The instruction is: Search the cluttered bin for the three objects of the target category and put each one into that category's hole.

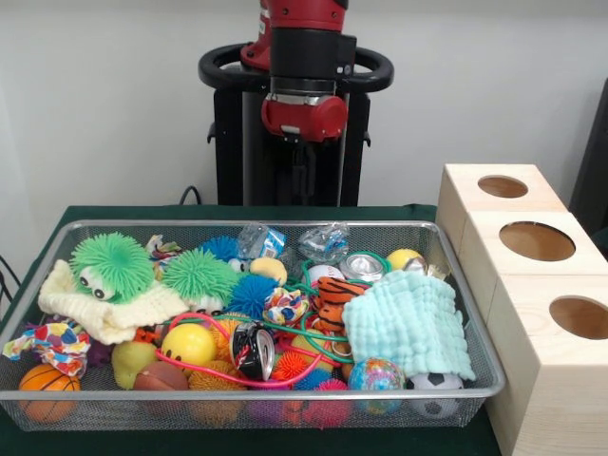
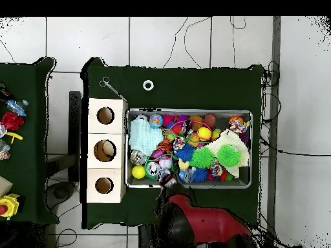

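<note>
The wire-mesh bin (image 1: 480, 385) sits on the green table, full of mixed toys. It holds two green fuzzy toys (image 1: 112, 266), a yellow smiley ball (image 1: 187, 344), a small basketball (image 1: 46, 380), a soccer ball (image 1: 435, 385), a globe ball (image 1: 376, 373), a can (image 1: 363, 267), a crushed can (image 1: 253, 349), a tiger toy (image 1: 334, 302), a mint cloth (image 1: 408, 323) and a cream cloth (image 1: 104, 313). The bin also shows in the overhead view (image 2: 249, 148). The red arm's end (image 1: 304, 116) hangs behind the bin's far edge. My gripper (image 2: 167, 183) is dark against the pedestal.
Three pale wooden boxes with round holes (image 1: 503, 186), (image 1: 537, 240), (image 1: 579, 316) stand in a row beside the bin's right end. In the overhead view, scissors (image 2: 111, 87) and a white ring (image 2: 148, 84) lie on the green cloth. A side table (image 2: 10, 123) holds more objects.
</note>
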